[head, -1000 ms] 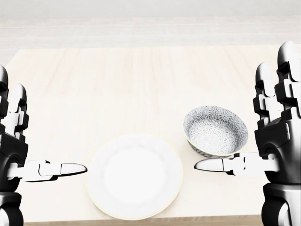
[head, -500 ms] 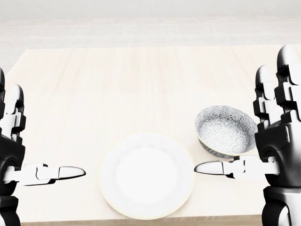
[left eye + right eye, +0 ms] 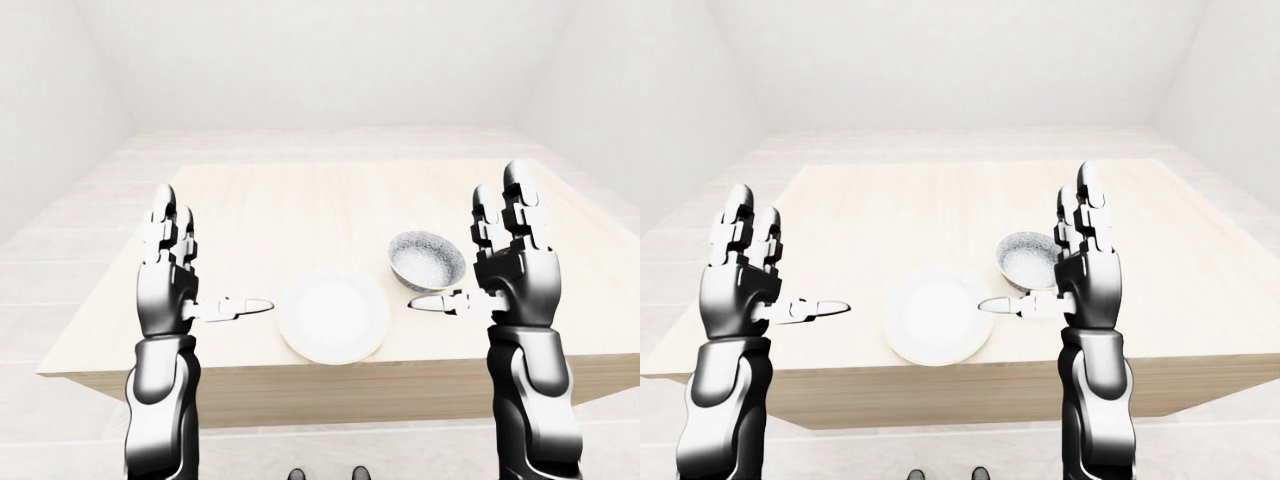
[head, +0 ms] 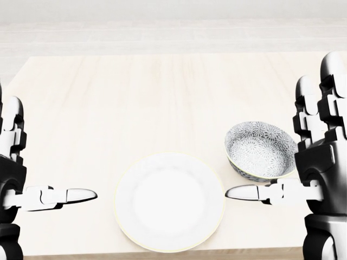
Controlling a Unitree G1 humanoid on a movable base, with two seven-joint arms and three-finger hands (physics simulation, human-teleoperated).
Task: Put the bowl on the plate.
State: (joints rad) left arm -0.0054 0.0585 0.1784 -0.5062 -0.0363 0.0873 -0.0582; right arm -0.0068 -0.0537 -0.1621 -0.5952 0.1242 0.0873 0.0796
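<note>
Though near bowl (image 4: 260, 149), right hand (image 4: 320, 162) splayed, empty.

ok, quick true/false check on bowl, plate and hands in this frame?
1. The bowl is on the plate. False: it stands on the table, right of the plate in the head view.
2. The right hand and left hand are open. True.
3. The plate is bare. True.
4. The left hand grips the bowl. False: it holds nothing.
5. The bowl lies upside down. False: it is upright, opening up.
</note>
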